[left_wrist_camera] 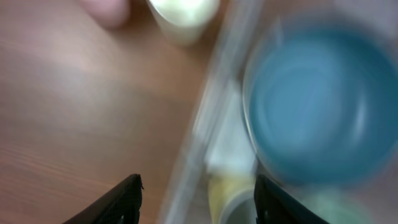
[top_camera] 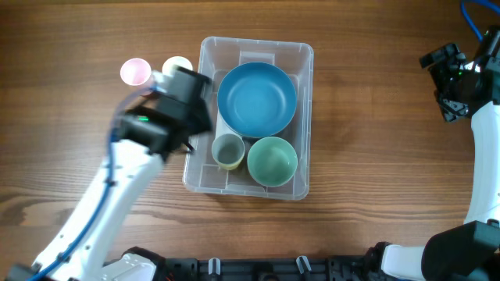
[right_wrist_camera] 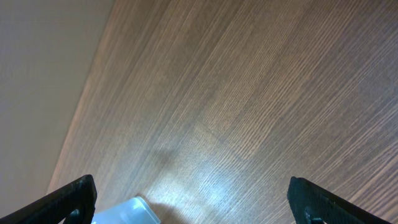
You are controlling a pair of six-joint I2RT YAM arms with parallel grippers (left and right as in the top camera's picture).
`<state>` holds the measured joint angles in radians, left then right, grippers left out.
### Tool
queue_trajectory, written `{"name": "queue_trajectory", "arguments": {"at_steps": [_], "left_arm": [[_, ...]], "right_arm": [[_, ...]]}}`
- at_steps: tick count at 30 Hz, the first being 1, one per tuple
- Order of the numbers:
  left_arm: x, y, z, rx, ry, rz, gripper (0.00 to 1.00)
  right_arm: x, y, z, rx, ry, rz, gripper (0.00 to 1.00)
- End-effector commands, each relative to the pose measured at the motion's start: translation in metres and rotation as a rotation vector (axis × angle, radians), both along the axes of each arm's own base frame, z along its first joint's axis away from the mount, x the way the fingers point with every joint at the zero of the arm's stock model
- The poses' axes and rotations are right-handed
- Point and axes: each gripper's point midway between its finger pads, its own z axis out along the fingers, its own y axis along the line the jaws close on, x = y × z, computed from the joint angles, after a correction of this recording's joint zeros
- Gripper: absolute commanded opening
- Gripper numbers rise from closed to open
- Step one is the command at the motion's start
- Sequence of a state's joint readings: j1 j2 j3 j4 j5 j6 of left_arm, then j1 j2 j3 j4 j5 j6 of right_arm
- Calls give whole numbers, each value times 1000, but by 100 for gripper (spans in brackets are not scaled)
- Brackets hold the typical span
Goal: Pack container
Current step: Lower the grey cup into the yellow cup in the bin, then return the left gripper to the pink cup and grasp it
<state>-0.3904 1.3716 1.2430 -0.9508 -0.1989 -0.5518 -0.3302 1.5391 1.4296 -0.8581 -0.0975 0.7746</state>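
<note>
I see the left hand [left_wrist_camera: 199, 200] about half open and empty, above the wall of the large clear rectangular plastic container [left_wrist_camera: 208, 118]. Lowering it here may strike that wall.

The left arm [top_camera: 101, 204] reaches in from 7 o'clock in the overhead view and slants toward 1 o'clock, ending in a dark wrist left of centre. The left gripper [left_wrist_camera: 198, 200] has its two black fingers about half apart, with nothing clamped between them. The right arm [top_camera: 484, 168] stands along the 3 o'clock edge, its wrist up at 2 o'clock. The right gripper [right_wrist_camera: 194, 202] gapes wide and empty.
</note>
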Motion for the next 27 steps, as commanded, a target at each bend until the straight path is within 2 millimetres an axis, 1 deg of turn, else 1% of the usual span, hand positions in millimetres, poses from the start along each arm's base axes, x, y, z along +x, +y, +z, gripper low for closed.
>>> {"name": "queue_trajectory", "arguments": {"at_steps": [1, 5, 7, 8, 10, 12, 16, 19, 22, 23, 26, 27], "left_arm": [[42, 78, 26, -36, -129, 198, 57], [81, 129, 10, -204, -166, 284, 55], [99, 149, 0, -271, -188, 308, 52], [111, 163, -12, -321, -195, 326, 50], [125, 172, -30, -391, -195, 326, 49], [137, 174, -49, -453, -183, 324, 49], [152, 175, -89, -484, -143, 345, 49], [159, 175, -109, -488, -132, 342, 50], [163, 172, -118, -492, -125, 334, 49], [162, 171, -120, -493, -119, 334, 48], [158, 164, -131, -497, -77, 332, 34], [157, 160, -134, -497, -65, 327, 31]], "right_arm": [[4, 1, 0, 12, -3, -5, 100], [4, 1, 0, 12, -3, -5, 100], [4, 1, 0, 12, -3, -5, 100], [4, 1, 0, 12, -3, -5, 99], [4, 1, 0, 12, -3, -5, 100], [4, 1, 0, 11, -3, -4, 100], [4, 1, 0, 11, -3, -5, 100], [4, 1, 0, 11, -3, -4, 100], [4, 1, 0, 12, -4, -5, 100], [4, 1, 0, 12, -3, -5, 100], [4, 1, 0, 12, -4, -5, 100], [4, 1, 0, 12, -3, -5, 100]]}}
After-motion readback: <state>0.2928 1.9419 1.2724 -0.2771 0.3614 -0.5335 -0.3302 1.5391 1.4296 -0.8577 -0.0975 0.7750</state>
